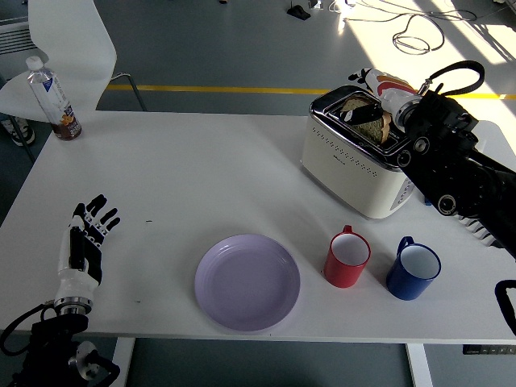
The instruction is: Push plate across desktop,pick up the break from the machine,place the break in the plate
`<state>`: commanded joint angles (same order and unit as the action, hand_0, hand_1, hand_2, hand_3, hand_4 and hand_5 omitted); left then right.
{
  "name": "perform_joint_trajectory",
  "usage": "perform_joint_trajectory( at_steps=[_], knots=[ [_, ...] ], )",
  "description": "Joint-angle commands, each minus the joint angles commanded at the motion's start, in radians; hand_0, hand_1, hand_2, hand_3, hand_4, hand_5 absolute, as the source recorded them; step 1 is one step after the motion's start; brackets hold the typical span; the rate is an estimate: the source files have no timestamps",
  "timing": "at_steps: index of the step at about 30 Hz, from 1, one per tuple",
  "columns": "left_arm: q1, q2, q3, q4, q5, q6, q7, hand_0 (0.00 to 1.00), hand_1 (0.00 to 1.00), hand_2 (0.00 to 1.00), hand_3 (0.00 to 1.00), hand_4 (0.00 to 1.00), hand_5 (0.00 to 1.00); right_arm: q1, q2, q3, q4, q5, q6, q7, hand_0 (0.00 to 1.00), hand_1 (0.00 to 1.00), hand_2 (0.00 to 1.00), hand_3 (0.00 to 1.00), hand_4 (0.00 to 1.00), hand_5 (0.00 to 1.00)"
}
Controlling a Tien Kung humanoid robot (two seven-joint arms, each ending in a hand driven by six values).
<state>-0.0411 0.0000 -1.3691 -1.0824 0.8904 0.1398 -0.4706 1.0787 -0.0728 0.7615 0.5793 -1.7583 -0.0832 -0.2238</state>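
Note:
A lilac plate (247,281) lies empty near the table's front edge, about at the middle. At the back right stands a cream toaster (355,169) with a slice of brown bread (374,127) sticking out of its slot. My right hand (364,103) reaches in over the toaster's top. Its black thumb and fingers are open over the upper edge of the slice, which still sits in the slot. My left hand (87,238) is held above the front left of the table with fingers spread, far from the plate.
A red mug (347,258) and a blue mug (413,269) stand right of the plate, in front of the toaster. A water bottle (52,98) stands at the far left corner, with a white chair (68,44) behind it.

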Motion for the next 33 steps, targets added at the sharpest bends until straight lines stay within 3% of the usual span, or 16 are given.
perform_joint_trajectory(
  at_steps=[9, 14, 15, 19, 27, 28, 33],
  knots=[
    [-0.008, 0.0, 0.003, 0.001, -0.003, -0.002, 0.0, 0.725, 0.769, 0.856, 0.753, 0.536, 0.998, 0.04, 0.034, -0.016, -0.094, -0.007, -0.008, 0.009, 0.8, 0.767, 0.777, 0.833, 0.831, 0.409],
    [-0.011, 0.0, -0.001, 0.001, -0.004, -0.003, -0.001, 0.726, 0.769, 0.856, 0.751, 0.537, 0.998, 0.056, 0.054, -0.026, -0.139, -0.003, -0.013, 0.009, 0.77, 0.737, 0.74, 0.818, 0.831, 0.414],
    [-0.011, 0.0, -0.001, 0.001, -0.005, -0.003, -0.001, 0.726, 0.769, 0.856, 0.751, 0.537, 0.998, 0.057, 0.057, -0.032, -0.144, 0.002, -0.016, 0.01, 0.714, 0.707, 0.697, 0.792, 0.832, 0.42],
    [-0.011, 0.0, -0.003, 0.001, -0.006, -0.003, -0.002, 0.726, 0.77, 0.856, 0.751, 0.54, 0.998, 0.062, 0.073, -0.057, -0.171, 0.03, -0.019, 0.01, 0.714, 0.707, 0.697, 0.792, 0.832, 0.42],
    [-0.013, 0.0, -0.002, 0.0, -0.006, -0.003, -0.003, 0.726, 0.771, 0.856, 0.75, 0.541, 0.998, 0.063, 0.073, -0.087, -0.205, 0.074, -0.036, 0.01, 0.669, 0.676, 0.676, 0.773, 0.828, 0.427],
    [-0.013, 0.0, -0.002, 0.0, -0.006, -0.002, -0.003, 0.727, 0.771, 0.856, 0.749, 0.542, 0.998, 0.065, 0.073, -0.089, -0.212, 0.079, -0.044, 0.008, 0.556, 0.602, 0.613, 0.738, 0.808, 0.412],
    [-0.014, 0.0, -0.003, 0.0, -0.006, -0.002, -0.003, 0.727, 0.771, 0.856, 0.749, 0.542, 0.998, 0.067, 0.073, -0.105, -0.22, 0.094, -0.061, 0.008, 0.556, 0.602, 0.613, 0.738, 0.808, 0.412]
  ],
)
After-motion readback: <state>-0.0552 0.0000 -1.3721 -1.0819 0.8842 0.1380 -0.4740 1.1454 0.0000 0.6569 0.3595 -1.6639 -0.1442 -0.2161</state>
